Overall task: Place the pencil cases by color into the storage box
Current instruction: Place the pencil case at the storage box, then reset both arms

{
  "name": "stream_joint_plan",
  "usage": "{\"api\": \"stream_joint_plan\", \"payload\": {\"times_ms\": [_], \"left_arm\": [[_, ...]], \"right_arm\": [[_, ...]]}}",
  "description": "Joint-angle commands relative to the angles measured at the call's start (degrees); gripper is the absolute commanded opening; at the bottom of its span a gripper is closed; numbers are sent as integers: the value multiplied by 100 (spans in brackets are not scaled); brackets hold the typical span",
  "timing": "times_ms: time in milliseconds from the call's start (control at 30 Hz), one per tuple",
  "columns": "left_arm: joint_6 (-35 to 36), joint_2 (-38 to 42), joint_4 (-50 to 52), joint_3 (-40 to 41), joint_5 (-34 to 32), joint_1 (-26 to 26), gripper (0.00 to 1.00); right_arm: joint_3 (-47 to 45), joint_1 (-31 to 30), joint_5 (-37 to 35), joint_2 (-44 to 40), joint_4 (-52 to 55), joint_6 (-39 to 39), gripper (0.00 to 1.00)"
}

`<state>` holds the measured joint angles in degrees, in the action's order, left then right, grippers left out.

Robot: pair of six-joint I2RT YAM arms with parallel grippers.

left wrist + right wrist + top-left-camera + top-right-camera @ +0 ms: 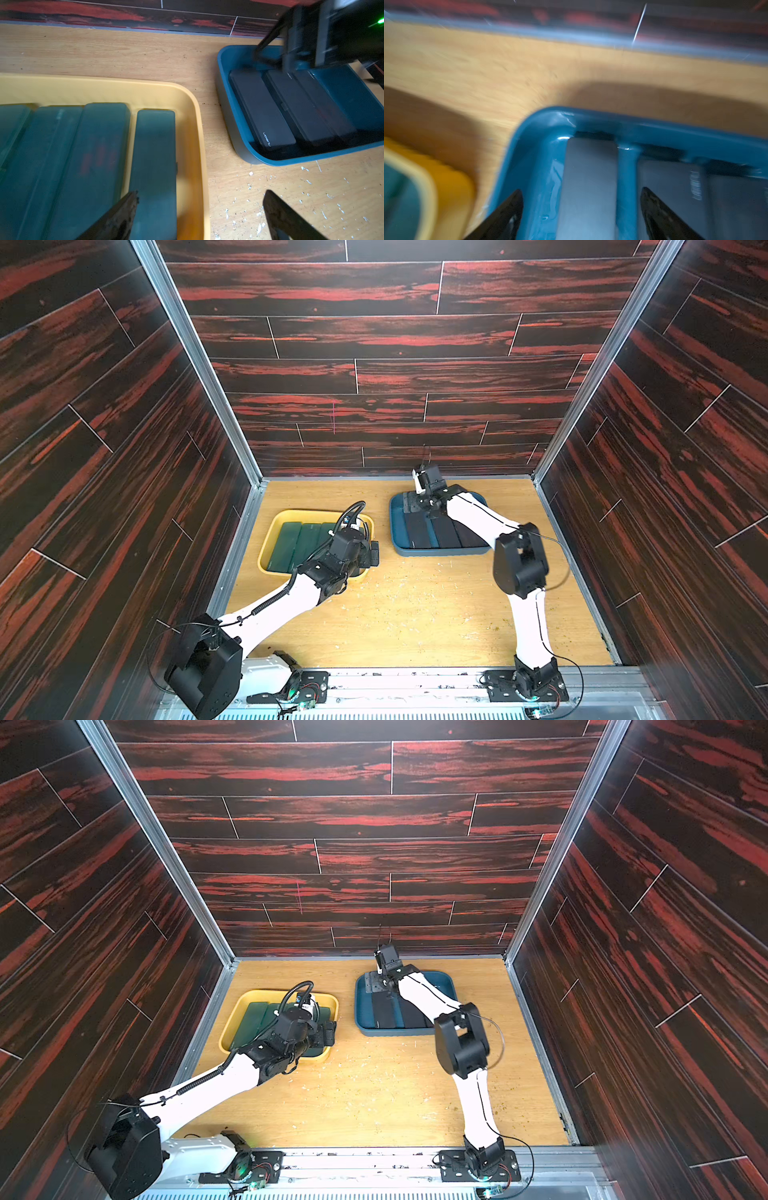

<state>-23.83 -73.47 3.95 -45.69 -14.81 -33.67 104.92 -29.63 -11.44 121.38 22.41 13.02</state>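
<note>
Over the blue tray [654,128], right pincer [581,190] spread, empty; left pincer [201,192] spread too.

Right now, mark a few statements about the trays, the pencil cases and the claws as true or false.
1. The green pencil cases lie in the yellow tray. True.
2. The black pencil cases share that yellow tray. False: they lie in the blue tray.
3. The left claw grips a green case. False: it is open and holds nothing.
4. The right claw hangs open over the blue tray. True.
</note>
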Motion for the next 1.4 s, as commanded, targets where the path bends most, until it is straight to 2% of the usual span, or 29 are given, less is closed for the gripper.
{"api": "stream_joint_plan", "payload": {"times_ms": [0,333,600,733,800,867,1033,1133,1267,1367], "left_arm": [[-156,54,410,-269,-270,74,95],[-313,250,1321,-1188,-673,194,98],[-267,509,2008,-2098,-995,199,100],[-20,871,1982,-2144,-1524,203,100],[252,1065,1850,-2025,-1820,220,100],[664,1288,1539,-1794,-1969,265,100],[1715,1703,67,-712,-2055,672,100],[1788,1843,-844,49,-1675,1164,100],[1847,1617,-1945,922,-1351,1669,100],[1308,1229,-2354,1291,-1219,2238,100]], "right_arm": [[-576,-24,7,-965,-501,-243,89],[-2239,126,-351,-3198,-827,-876,94],[-2795,220,-469,-4588,-721,-1191,99],[-3313,221,-732,-5348,-937,-1399,99],[-3838,229,-1023,-5769,-1378,-1633,99],[-4683,264,-1364,-6258,-2312,-1898,99],[-6639,726,-1104,-7198,-4486,-2010,99],[-7676,976,-783,-7452,-5547,-2054,99],[-8347,1286,-560,-7233,-6218,-1976,99],[-8622,1384,-473,-7003,-6476,-1966,99]]}}
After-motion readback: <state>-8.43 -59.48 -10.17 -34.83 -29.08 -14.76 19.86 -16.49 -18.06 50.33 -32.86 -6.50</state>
